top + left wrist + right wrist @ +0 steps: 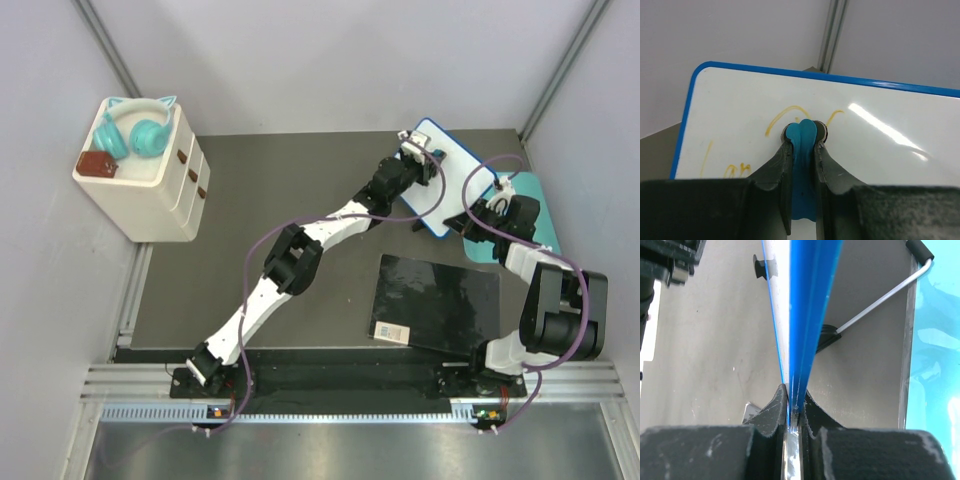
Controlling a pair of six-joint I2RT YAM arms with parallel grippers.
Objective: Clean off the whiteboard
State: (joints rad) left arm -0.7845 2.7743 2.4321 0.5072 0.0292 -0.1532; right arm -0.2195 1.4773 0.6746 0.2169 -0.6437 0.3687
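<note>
The whiteboard [462, 168], white with a thin blue rim, stands tilted at the back right of the table. Yellow scribbles [790, 112] cross its face [890, 145]. My left gripper [421, 160] is shut on a blue eraser piece [804, 150], and the piece's rounded tip presses the board among the scribbles; the gripper [805, 134] holds it between both fingers. My right gripper [497, 196] is shut on the board's right edge. In the right wrist view the blue rim [807, 300] runs straight up out of that gripper [796, 392].
A teal mat [537, 215] lies under the board's right side [935, 340]. A glossy black sheet [435, 300] lies in front. At the back left a white drawer box [150, 195] carries teal headphones [135, 135]. Behind the board, a wire stand [880, 300] props it up.
</note>
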